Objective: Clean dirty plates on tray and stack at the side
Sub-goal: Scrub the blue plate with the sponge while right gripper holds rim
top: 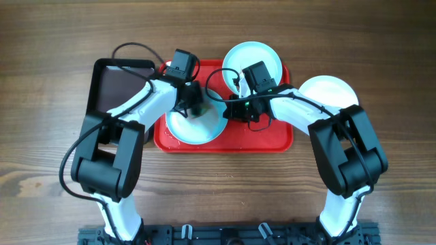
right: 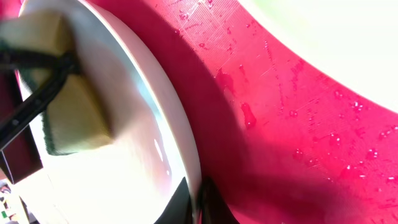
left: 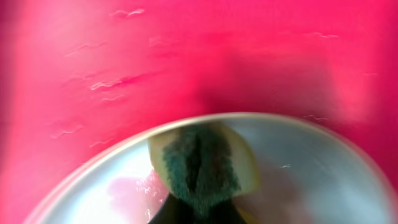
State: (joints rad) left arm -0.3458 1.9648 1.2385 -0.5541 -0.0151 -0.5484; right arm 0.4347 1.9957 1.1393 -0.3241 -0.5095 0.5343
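Note:
A pale turquoise plate (top: 194, 128) lies on the red tray (top: 272, 141), front left. My left gripper (top: 194, 109) is shut on a yellow and green sponge (left: 202, 165) and presses it on this plate (left: 311, 174), which shows a reddish smear (left: 130, 186). My right gripper (top: 228, 110) is shut on the plate's right rim (right: 180, 134); the sponge (right: 71, 118) shows on the plate in that view. A second turquoise plate (top: 262, 58) sits at the tray's back. A white plate (top: 327, 92) lies on the table to the right of the tray.
A black tray (top: 112, 88) lies left of the red tray, partly under my left arm. Water drops lie on the red tray's floor (right: 298, 112). Bare wooden table (top: 41, 136) surrounds both trays.

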